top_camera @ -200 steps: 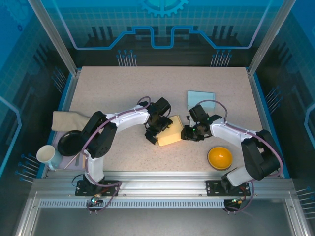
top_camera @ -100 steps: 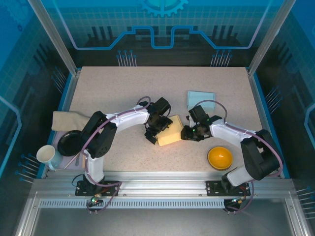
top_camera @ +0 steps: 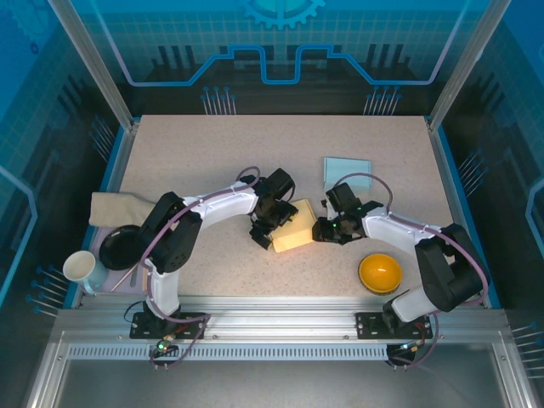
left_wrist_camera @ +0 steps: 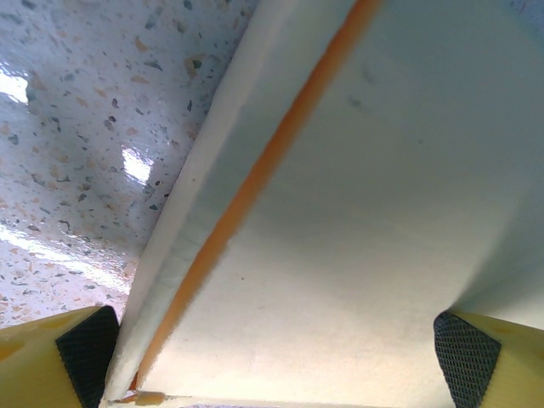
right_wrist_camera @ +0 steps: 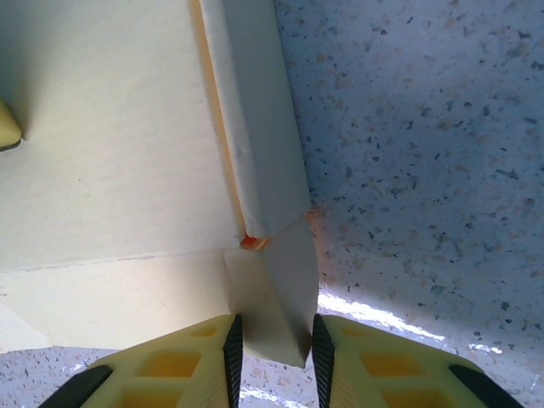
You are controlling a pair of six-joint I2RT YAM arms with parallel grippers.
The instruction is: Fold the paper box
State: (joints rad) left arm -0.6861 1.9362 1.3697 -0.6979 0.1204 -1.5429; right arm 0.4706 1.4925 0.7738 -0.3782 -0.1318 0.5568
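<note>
Nearest me on the left, a white cup [top_camera: 81,268] stands by the edge of the worktop [top_camera: 212,153]. A black bowl [top_camera: 121,246] sits just beside it, and a beige cloth [top_camera: 115,208] lies behind the bowl. On the near right, close to my right arm, sits an orange bowl [top_camera: 380,273].

Further out, in the middle of the worktop, the pale yellow paper box [top_camera: 295,225] lies between my two hands. My left hand [top_camera: 264,226] is at the box's left side with its fingers spread wide apart. From that wrist I see one black pad [left_wrist_camera: 85,344] by one edge of the box and the other pad at the opposite side. The box's broad pale face, with an orange line along a fold, spans the gap between them. Whether the pads press on the box I cannot tell.

My right hand [top_camera: 323,231] is at the box's right side. Its fingers [right_wrist_camera: 170,365] are drawn nearly together and stand around a small corner flap [right_wrist_camera: 276,280] of the box, not yet closed on it, just over the speckled surface. A folded strip with an orange tip meets that flap at the corner.

Beyond my right hand, a light blue sheet [top_camera: 347,172] lies flat on the worktop, apart from the box.
</note>
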